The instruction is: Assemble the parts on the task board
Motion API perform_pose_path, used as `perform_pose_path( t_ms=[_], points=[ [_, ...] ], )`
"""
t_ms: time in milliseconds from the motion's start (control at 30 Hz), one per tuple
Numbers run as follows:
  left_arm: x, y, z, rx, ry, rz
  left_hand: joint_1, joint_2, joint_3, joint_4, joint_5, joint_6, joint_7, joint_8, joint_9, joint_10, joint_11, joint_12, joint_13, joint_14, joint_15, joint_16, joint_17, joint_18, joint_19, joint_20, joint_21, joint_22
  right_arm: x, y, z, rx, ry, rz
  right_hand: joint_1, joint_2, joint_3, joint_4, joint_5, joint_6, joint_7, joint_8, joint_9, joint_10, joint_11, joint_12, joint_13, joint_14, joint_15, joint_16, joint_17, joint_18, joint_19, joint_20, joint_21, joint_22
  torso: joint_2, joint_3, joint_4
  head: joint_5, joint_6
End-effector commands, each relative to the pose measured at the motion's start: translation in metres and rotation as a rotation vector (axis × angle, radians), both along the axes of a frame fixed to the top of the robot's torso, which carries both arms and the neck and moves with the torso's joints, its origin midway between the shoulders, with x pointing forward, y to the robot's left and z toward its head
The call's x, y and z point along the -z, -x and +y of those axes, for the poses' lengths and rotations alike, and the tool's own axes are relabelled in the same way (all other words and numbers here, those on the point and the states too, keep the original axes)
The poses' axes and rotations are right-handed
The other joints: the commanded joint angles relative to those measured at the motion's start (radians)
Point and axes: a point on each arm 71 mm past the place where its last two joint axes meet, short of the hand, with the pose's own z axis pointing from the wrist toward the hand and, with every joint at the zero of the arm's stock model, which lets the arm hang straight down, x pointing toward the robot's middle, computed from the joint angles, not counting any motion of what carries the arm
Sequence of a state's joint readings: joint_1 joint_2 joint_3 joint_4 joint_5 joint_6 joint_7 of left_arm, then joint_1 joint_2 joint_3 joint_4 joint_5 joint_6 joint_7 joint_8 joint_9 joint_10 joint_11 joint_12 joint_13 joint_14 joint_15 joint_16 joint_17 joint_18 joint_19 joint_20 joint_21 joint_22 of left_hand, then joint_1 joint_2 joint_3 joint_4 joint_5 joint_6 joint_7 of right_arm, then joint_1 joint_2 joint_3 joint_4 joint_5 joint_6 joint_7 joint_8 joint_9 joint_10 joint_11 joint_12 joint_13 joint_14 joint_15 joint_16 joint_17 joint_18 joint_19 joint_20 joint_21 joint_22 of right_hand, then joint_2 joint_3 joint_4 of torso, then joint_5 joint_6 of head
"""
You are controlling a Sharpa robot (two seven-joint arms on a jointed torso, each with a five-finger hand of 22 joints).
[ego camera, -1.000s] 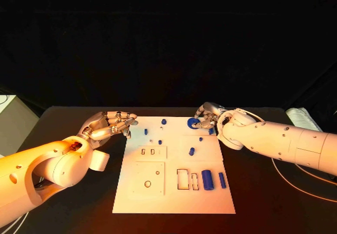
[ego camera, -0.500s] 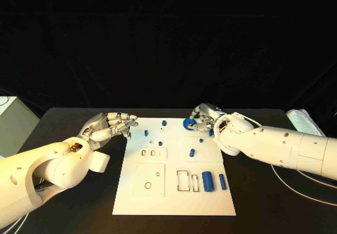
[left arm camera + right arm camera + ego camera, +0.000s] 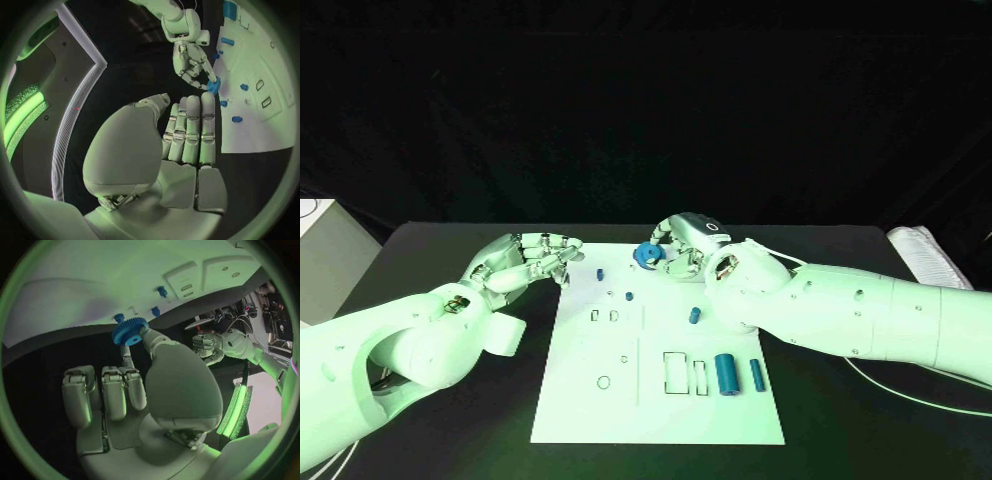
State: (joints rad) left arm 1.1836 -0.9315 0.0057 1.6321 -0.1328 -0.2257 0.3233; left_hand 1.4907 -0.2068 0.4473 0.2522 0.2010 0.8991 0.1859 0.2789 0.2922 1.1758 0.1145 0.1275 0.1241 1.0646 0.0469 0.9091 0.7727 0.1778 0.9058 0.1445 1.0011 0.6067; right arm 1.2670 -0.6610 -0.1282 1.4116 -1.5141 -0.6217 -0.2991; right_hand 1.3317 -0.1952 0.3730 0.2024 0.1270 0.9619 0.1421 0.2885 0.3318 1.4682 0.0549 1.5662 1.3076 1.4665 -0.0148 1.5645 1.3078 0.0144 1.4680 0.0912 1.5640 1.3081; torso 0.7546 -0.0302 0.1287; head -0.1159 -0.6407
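Right hand point(image 3: 681, 247) pinching a blue gear point(image 3: 648, 255) above the far edge of the white task board point(image 3: 661, 400), left hand point(image 3: 524, 260) beside the board's left edge, fingers curled, holding nothing, black desk point(image 3: 430, 250) beneath.

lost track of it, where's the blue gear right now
The right hand pinches the blue gear above the task board's far edge, near a small blue peg.

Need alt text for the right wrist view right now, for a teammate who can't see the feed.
The right hand pinches a blue gear by its fingertips, just off the edge of the white task board. Small blue pegs stand on the board near the gear, beside raised blocks with slots. The left hand hangs farther off, fingers curled, holding nothing.
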Motion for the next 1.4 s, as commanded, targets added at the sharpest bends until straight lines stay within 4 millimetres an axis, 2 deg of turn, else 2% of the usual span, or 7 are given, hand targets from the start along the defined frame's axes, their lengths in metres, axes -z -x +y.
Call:
perform_pose_path(
  t_ms=[33,167,300,600,867,1100,1400],
  points=[
    [-0.001,0.000,-0.003,0.022,0.008,-0.006,-0.007,0.002,0.005,0.002,-0.003,-0.006,-0.002,-0.001,0.001,-0.007,0.000,0.005,0.001,-0.003,0.000,0.006,-0.002,0.005,-0.007,0.001,0.004,0.001,0.003,0.001,0.010,-0.011,0.049,-0.047,0.001,-0.011,0.000,0.003,-0.005,0.018,-0.015,-0.002,0.000,0.103,-0.006,0.005,0.263,0.103,-0.008,0.005,0.258,-0.014,0.103,-0.008,0.007,0.263,0.001,-0.0005,0.0004,0.001,0.001],
    [-0.001,0.000,-0.002,0.020,0.007,-0.006,-0.007,0.002,0.005,0.002,-0.003,-0.006,-0.002,-0.001,0.001,-0.007,0.000,0.005,0.001,-0.004,0.000,0.006,-0.002,0.005,-0.008,0.001,0.004,0.001,0.008,-0.001,0.019,-0.013,0.062,-0.036,0.001,-0.011,0.000,0.003,-0.005,0.019,-0.015,-0.002,0.000,0.103,-0.006,0.005,0.263,0.103,-0.008,0.005,0.258,-0.014,0.103,-0.008,0.007,0.263,0.002,0.0012,0.0007,0.002,0.002],
    [-0.001,-0.001,-0.002,0.019,0.006,-0.006,-0.006,0.002,0.006,0.000,-0.003,-0.007,-0.002,-0.001,0.002,-0.007,0.000,0.005,0.002,-0.004,0.000,0.006,-0.002,0.005,-0.008,0.001,0.005,0.002,0.012,-0.003,0.026,-0.016,0.072,-0.027,0.001,-0.010,0.000,0.004,-0.006,0.019,-0.015,-0.002,0.000,0.103,-0.006,0.005,0.263,0.103,-0.008,0.005,0.258,-0.014,0.103,-0.008,0.007,0.263,0.001,-0.0005,0.0037,0.001,0.002],
    [0.000,-0.002,-0.004,0.022,0.008,-0.006,-0.004,0.002,0.007,-0.001,-0.003,-0.007,-0.002,0.000,0.002,-0.007,0.000,0.006,0.002,-0.004,0.000,0.007,-0.002,0.005,-0.009,0.001,0.005,0.002,0.019,-0.006,0.038,-0.012,0.090,-0.004,-0.004,-0.012,-0.001,0.007,-0.006,0.017,-0.014,-0.004,-0.001,0.103,-0.006,0.005,0.263,0.103,-0.008,0.005,0.258,-0.014,0.103,-0.008,0.007,0.263,0.001,0.0012,0.0015,0.007,0.001],
    [0.000,-0.002,-0.004,0.024,0.009,-0.007,-0.006,0.001,0.007,0.000,-0.003,-0.007,-0.002,0.000,0.002,-0.007,0.001,0.006,0.002,-0.004,0.001,0.007,-0.002,0.005,-0.009,0.001,0.006,0.003,0.023,-0.009,0.040,0.001,0.108,0.007,-0.007,-0.014,-0.002,0.009,-0.004,0.017,-0.014,-0.006,-0.002,0.103,-0.006,0.005,0.263,0.103,-0.008,0.004,0.257,-0.014,0.103,-0.008,0.007,0.263,0.001,0.0002,0.0022,0.009,0.000],
    [0.000,-0.002,-0.004,0.024,0.009,-0.006,-0.006,0.001,0.007,0.000,-0.003,-0.007,-0.002,0.000,0.002,-0.007,0.001,0.006,0.002,-0.004,0.001,0.007,-0.002,0.005,-0.009,0.001,0.006,0.003,0.027,-0.011,0.042,0.008,0.121,0.017,-0.010,-0.016,-0.004,0.011,-0.003,0.016,-0.013,-0.007,-0.002,0.103,-0.005,0.005,0.263,0.102,-0.007,0.004,0.255,-0.014,0.103,-0.008,0.007,0.263,0.001,0.0018,0.0003,0.011,0.001],
    [0.000,-0.002,-0.004,0.027,0.009,-0.003,-0.008,0.001,0.006,0.001,-0.004,-0.008,-0.001,0.000,0.003,-0.008,0.001,0.007,0.003,-0.005,0.001,0.008,-0.002,0.005,-0.010,0.001,0.007,0.003,0.029,-0.015,0.042,0.019,0.124,0.021,-0.011,-0.019,-0.005,0.012,-0.002,0.012,-0.013,-0.009,-0.003,0.099,-0.005,0.001,0.260,0.102,-0.007,0.004,0.255,-0.014,0.103,-0.008,0.007,0.263,0.001,0.0016,0.0005,0.013,0.002]
  ],
)
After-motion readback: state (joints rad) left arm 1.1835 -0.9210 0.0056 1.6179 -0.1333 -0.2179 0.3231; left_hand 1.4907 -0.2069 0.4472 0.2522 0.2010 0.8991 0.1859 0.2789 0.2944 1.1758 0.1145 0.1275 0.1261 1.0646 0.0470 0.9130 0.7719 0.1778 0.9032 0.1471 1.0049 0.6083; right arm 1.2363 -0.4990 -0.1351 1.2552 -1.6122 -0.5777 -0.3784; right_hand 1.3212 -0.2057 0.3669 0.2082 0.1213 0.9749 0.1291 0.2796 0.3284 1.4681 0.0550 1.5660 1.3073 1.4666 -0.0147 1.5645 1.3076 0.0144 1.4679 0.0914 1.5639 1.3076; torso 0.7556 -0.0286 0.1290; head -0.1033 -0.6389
